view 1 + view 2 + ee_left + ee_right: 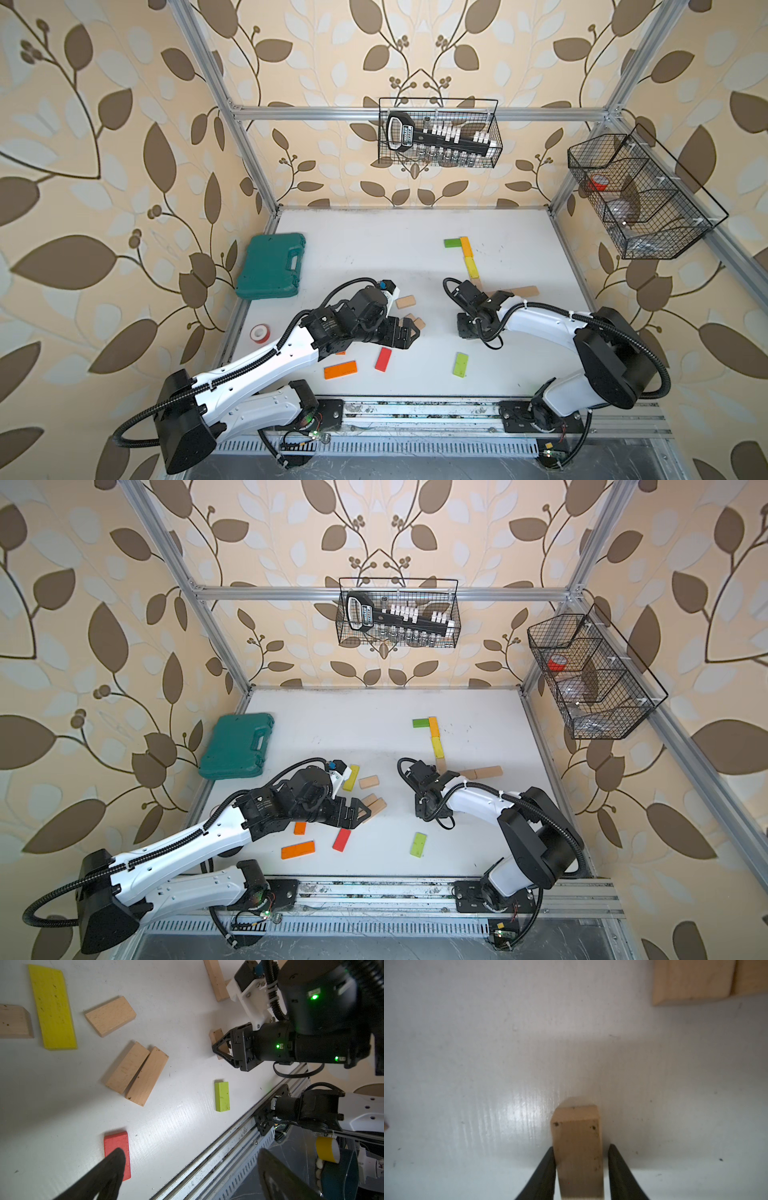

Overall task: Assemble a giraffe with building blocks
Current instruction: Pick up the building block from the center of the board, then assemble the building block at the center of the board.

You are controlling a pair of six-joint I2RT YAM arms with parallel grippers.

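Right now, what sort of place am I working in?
Probably a lab test cell dressed as a room: an aluminium frame backed by leaf wallpaper, a bolted base rail, and a hanging wire basket.

Take the case [272,266], at the bench's [374,224] left rear, as your marker. The tape roll [260,333] sits just in front of it. Scattered blocks [405,301] lie to its right and front-right. Farther right, a row of blocks [469,259] runs front to back. At that row's near end, a lone block [577,1126] stands between the right hand's [580,1147] fingers.
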